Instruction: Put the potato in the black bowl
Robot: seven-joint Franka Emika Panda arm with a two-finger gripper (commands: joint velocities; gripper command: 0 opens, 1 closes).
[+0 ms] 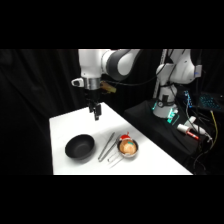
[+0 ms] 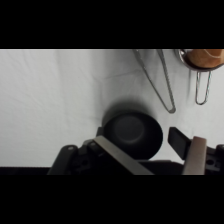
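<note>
The potato (image 1: 128, 146) is a tan-orange lump with a bit of red, lying in a small silver bowl (image 1: 135, 153) near the table's front right. The wrist view catches the potato (image 2: 206, 56) at its top right corner. The black bowl (image 1: 80, 147) stands empty to the left of the silver one, with metal tongs (image 1: 106, 146) between them. My gripper (image 1: 95, 113) hangs above the table's back part, well apart from both bowls. In the wrist view the gripper (image 2: 157, 159) is open and holds nothing, and the black bowl (image 2: 132, 132) lies just beyond its fingers.
The tongs (image 2: 160, 80) lie past the black bowl, and a wire loop handle (image 2: 201, 90) sticks out from the silver bowl (image 2: 184, 56). The arm's base (image 1: 167, 102) and cables stand off the table's right edge. Dark cloth surrounds the white table (image 1: 65, 125).
</note>
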